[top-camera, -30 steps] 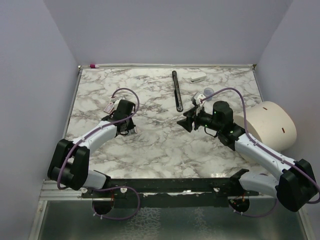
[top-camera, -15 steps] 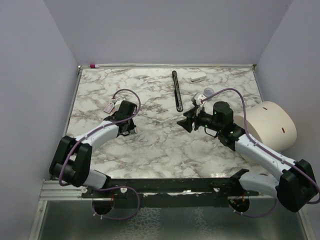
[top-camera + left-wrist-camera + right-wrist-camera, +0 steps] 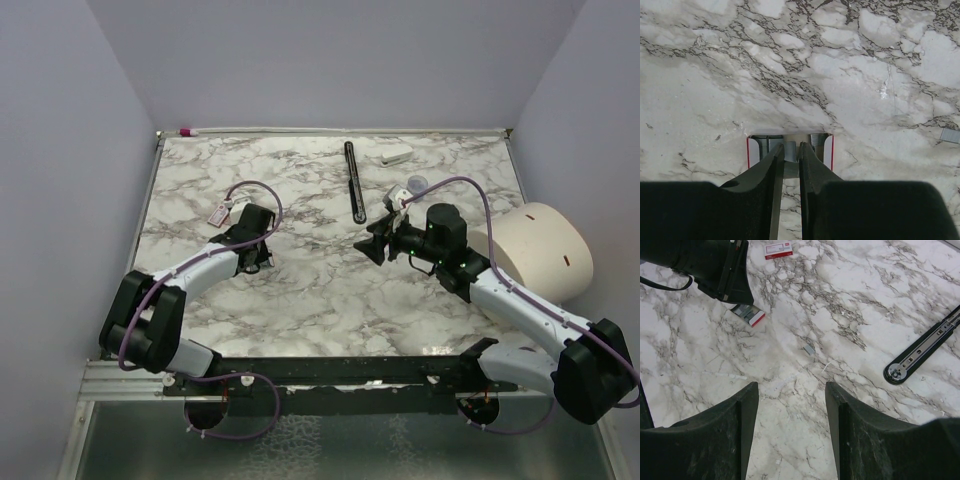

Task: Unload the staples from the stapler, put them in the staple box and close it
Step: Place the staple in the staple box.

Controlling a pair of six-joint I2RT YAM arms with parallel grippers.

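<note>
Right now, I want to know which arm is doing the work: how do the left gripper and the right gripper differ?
The left gripper has its jaws almost together; the right gripper has them wide apart. The left gripper pinches grey staples in a small open box; the right gripper holds nothing, with only bare table between its fingers. Both have black fingers, but only the left one points down at the marble.
</note>
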